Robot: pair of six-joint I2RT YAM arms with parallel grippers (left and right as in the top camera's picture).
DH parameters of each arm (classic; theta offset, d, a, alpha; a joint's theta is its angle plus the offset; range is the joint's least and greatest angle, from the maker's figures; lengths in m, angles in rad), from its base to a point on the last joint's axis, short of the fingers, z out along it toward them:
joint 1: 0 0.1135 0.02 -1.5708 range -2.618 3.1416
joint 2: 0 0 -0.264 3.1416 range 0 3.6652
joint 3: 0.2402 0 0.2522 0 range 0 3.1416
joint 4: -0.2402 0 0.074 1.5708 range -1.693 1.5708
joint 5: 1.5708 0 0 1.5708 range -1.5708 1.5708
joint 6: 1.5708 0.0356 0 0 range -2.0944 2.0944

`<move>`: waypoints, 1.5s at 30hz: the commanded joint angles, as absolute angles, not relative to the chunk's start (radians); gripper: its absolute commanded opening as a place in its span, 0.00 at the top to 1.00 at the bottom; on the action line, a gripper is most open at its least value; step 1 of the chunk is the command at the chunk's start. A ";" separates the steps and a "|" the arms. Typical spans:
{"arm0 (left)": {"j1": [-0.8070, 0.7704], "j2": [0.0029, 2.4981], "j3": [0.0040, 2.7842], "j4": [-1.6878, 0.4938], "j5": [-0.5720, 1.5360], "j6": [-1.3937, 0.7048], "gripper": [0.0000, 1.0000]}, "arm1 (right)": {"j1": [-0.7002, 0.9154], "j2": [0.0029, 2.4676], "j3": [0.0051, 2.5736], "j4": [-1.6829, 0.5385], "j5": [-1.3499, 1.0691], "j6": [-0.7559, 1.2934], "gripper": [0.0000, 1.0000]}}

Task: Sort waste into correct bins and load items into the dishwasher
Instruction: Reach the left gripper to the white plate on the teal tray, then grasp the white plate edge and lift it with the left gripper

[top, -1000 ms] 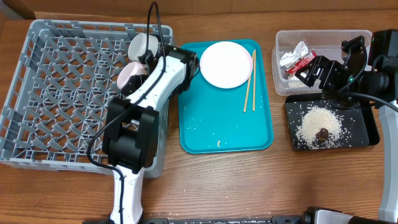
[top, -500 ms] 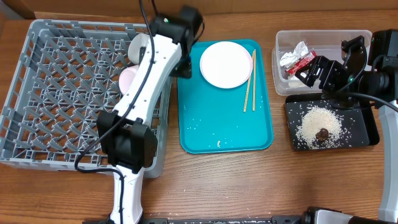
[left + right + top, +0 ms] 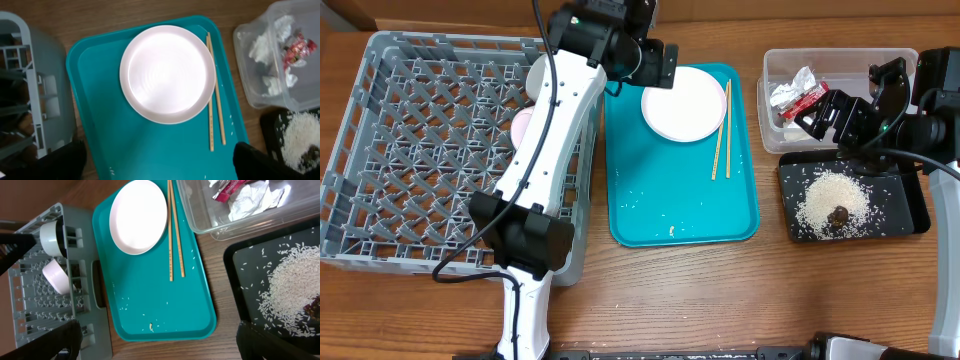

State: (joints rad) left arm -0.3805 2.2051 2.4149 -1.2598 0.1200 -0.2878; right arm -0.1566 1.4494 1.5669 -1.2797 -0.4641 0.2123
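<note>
Nearest me, stray rice grains (image 3: 672, 231) lie on the teal tray (image 3: 650, 215). The black tray (image 3: 912, 215) holds a rice pile (image 3: 832, 195) and a brown lump (image 3: 838, 213). My right gripper (image 3: 812, 118) hangs above its far edge, jaws spread. Farther on, chopsticks (image 3: 722, 130) lie just beside the plate (image 3: 683, 104). The clear tub (image 3: 840, 60) holds the wrapper (image 3: 802, 96), its print too small to read. My left gripper (image 3: 160, 165) hovers over the plate, jaws spread. Two bowls (image 3: 56, 276) sit in the rack (image 3: 420, 170).

One plate (image 3: 683, 104), two chopsticks (image 3: 720, 140), two bowls (image 3: 56, 276), one wrapper (image 3: 798, 95), one tub (image 3: 840, 58), one black tray (image 3: 905, 215), one teal tray (image 3: 660, 190)
</note>
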 commanded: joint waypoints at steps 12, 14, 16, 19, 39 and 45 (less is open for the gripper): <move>-0.471 2.193 1.945 -0.841 -0.098 -0.792 0.34 | -0.160 1.451 1.572 -1.277 -0.460 0.208 0.00; -0.479 2.193 1.903 -0.826 -0.140 -0.832 0.37 | -0.160 1.451 1.572 -1.277 -0.460 0.208 0.00; -0.479 2.193 1.870 -0.823 -0.168 -0.872 0.38 | -0.160 1.451 1.572 -1.277 -0.460 0.208 0.00; -0.478 2.198 1.829 -0.802 -0.188 -0.898 0.41 | -0.160 1.451 1.572 -1.277 -0.460 0.208 0.00; -0.479 2.325 1.807 -0.703 -0.160 -0.898 0.58 | -0.160 1.451 1.572 -1.277 -0.460 0.208 0.00; -0.479 2.334 1.807 -0.714 -0.167 -0.897 0.87 | -0.160 1.451 1.572 -1.277 -0.460 0.208 0.00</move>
State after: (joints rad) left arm -0.4828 2.3177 1.8172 -0.7105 -0.1577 -0.8955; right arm -0.1566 1.4494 1.5669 -1.2797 -0.4641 0.2123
